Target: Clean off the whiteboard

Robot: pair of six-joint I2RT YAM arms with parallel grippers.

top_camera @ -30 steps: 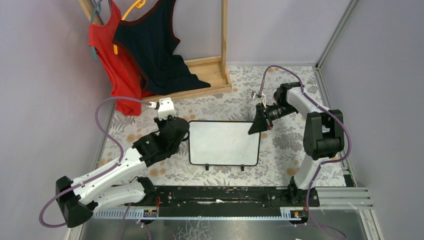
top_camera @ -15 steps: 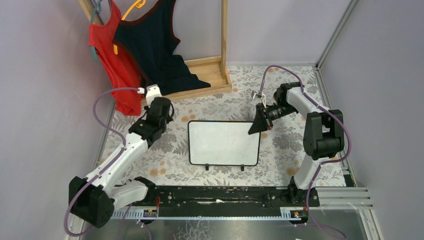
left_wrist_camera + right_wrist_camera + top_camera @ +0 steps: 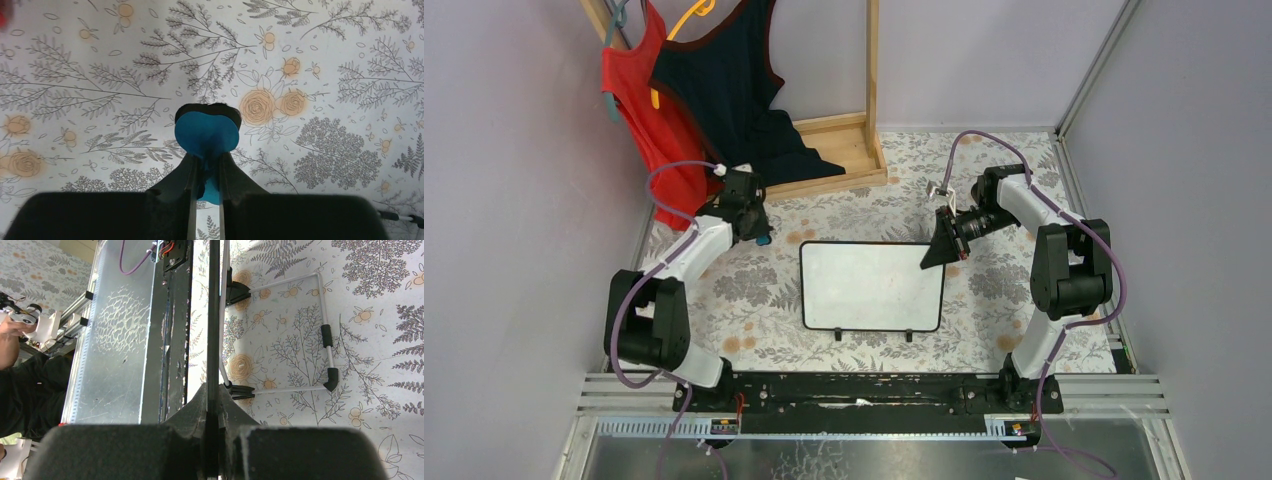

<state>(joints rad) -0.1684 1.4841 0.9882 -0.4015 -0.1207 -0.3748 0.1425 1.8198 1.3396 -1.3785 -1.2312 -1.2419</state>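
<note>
Sinking and turning beside the board over the last second, the left arm [image 3: 689,250] is now near the board's far left corner, close to the hanging red garment [image 3: 639,100], while the right arm is keeping exactly the pose it had. The left fingers [image 3: 175,182] are pinching the blue eraser [image 3: 207,131] tight, and the wrist view is showing it hanging over bare floral worktop [image 3: 984,300], clear of the whiteboard [image 3: 872,285]. That whiteboard is sitting in the middle of the worktop, its two small feet toward the arm bases, and its face is looking clean white from above (no red marks that I can make out). The right fingers [image 3: 939,252] are clamping its far right corner, the frame showing edge-on between them in the wrist view. Judging from this, the wiping itself is looking finished, and the step in hand is carrying the eraser away. The next move is probably calling for lowering the eraser to the worktop and letting go, then easing the right fingers off the frame without dragging the board.
</note>
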